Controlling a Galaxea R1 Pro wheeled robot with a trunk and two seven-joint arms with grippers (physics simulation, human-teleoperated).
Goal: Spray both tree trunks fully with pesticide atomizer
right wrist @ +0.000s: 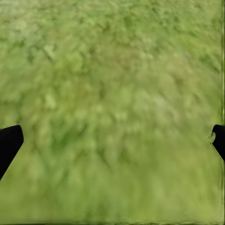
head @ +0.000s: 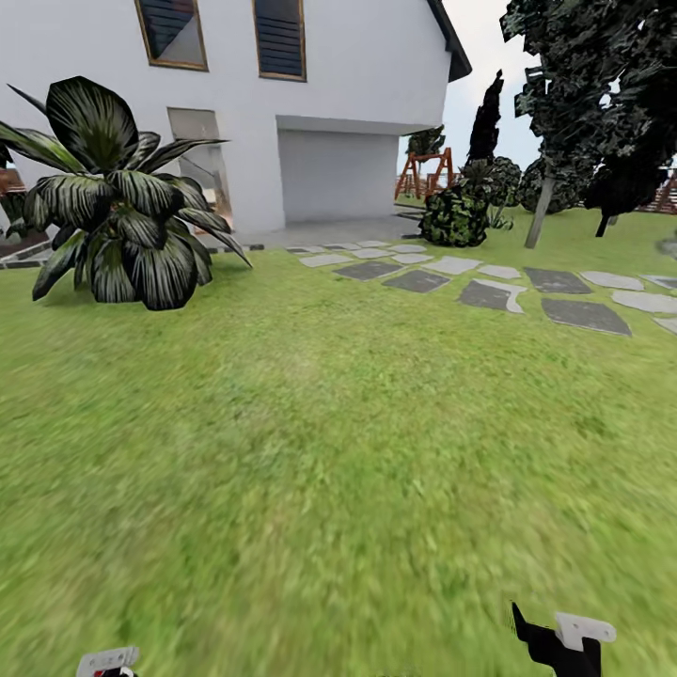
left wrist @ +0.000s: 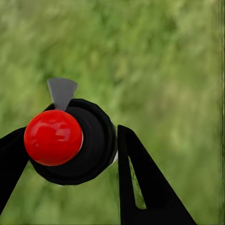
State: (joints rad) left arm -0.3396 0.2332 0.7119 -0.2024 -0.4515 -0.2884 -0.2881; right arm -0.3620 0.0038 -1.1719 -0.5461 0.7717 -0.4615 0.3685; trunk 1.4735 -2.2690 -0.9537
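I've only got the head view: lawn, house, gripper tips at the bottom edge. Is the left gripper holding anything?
Observer: Yes. The left wrist view has a black round object topped by a red ball sitting between the left gripper's fingers, touching both.
Operator: Is that the sprayer?
Observer: Can't confirm from this angle. A grey wedge sticks out beside the ball.
Operator: Right gripper?
Observer: Open. In the right wrist view the right gripper has its fingertips far apart, with blurred grass between them.
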